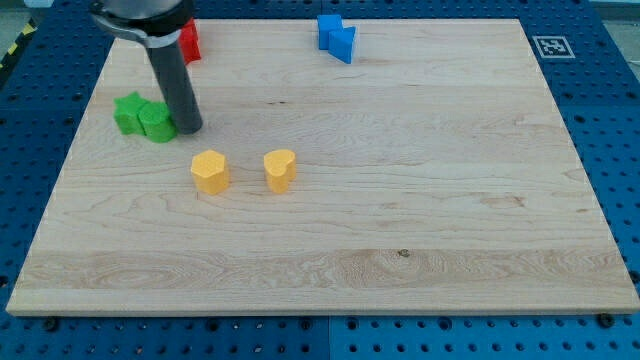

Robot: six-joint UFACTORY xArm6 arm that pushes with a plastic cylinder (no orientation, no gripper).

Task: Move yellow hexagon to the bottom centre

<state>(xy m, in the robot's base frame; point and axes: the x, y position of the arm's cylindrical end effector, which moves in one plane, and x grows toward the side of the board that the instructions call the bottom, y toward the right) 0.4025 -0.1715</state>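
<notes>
My tip [190, 128], bare rod grasping nothing, beside green block [143, 117], up-left of yellow hexagon [210, 171]: placed to push it near-right

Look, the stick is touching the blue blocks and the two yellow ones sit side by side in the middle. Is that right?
Not quite. In the camera view my tip is beside the green blocks, at the view's left, not the blue blocks at the top. The yellow hexagon and other yellow block do sit side by side.

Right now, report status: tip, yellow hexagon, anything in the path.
My tip beside green blocks, above-left of yellow hexagon. Hexagon left of centre, not yet at bottom. Yellow heart on its right; path down clear.
</notes>
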